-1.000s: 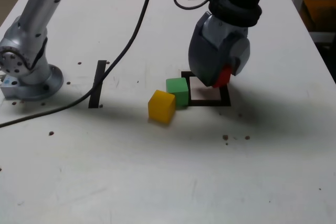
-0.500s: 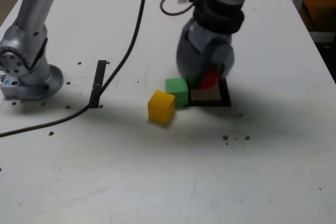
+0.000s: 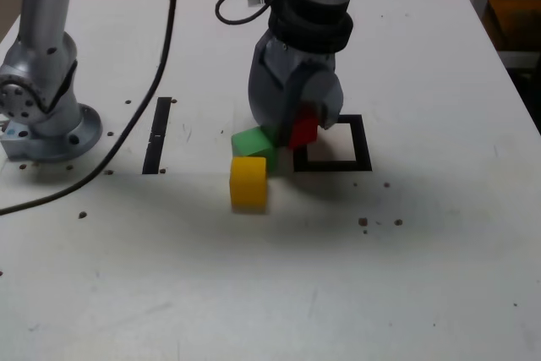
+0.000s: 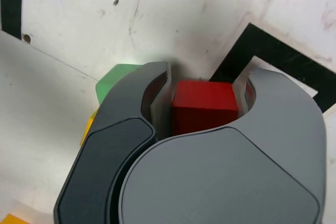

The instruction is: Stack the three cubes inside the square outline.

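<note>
A: Wrist view: the pincer (image 4: 205, 95) is clamped on the red cube (image 4: 203, 106), its two curved grey jaws pressed to opposite faces of the block.

B: And the target?

A: The square outline (image 4: 273, 59) of black tape lies just off the pincer's tip, beyond the red cube. In the exterior view the red cube (image 3: 303, 130) hangs at the outline's (image 3: 362, 143) corner on the exterior view's left, over the tape edge rather than the white centre. My reading: the coming move turns on a short shift toward the exterior view's right to centre the block.

B: The other cubes?

A: The green cube (image 3: 254, 143) sits beside the pincer (image 3: 297, 128), touching or nearly touching its housing, just outside the outline on the exterior view's left. The yellow cube (image 3: 248, 182) rests against it, nearer the camera. Neither is in the square.

B: The arm's pose?

A: Reaching steeply down onto the white tabletop (image 3: 439, 276), wrist near vertical, a black cable (image 3: 152, 65) trailing past the straight tape strip (image 3: 157, 134) toward the base (image 3: 42, 116).
</note>
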You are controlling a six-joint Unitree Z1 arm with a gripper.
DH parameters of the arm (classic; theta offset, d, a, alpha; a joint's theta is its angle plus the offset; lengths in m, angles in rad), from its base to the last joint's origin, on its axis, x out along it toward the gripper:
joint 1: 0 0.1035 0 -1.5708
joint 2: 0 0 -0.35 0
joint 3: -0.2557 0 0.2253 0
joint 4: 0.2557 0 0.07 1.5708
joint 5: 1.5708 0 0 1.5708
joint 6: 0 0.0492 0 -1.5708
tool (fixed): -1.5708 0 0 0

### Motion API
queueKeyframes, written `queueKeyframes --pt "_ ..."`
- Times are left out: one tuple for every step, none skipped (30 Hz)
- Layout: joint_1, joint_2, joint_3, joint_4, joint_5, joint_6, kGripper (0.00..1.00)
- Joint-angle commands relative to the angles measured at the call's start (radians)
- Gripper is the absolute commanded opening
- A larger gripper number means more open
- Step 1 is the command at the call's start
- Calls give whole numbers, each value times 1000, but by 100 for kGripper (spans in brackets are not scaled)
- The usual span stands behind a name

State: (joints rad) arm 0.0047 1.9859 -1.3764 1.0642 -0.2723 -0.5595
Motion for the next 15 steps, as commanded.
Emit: queueKeyframes --pt "-14 -4 2 -22 12 -1 13" --pt "-18 3 -9 -33 26 -1 13" --pt "-20 12 -21 -38 38 0 13" --pt "-21 22 -36 -43 52 3 13" --pt "-21 34 -52 -46 68 7 13" --pt "-21 43 -63 -48 78 10 13" --pt "-21 56 -79 -48 91 15 13" --pt "-21 68 -94 -48 103 22 13" --pt "-21 77 -105 -49 111 29 13" --pt "-21 86 -116 -52 120 39 13" --pt "-21 91 -120 -55 126 45 13" --pt "-21 93 -123 -58 130 52 13" --pt "-21 95 -124 -61 133 57 13" --pt "-21 97 -124 -63 136 62 13" --pt "-21 98 -124 -65 137 65 13"
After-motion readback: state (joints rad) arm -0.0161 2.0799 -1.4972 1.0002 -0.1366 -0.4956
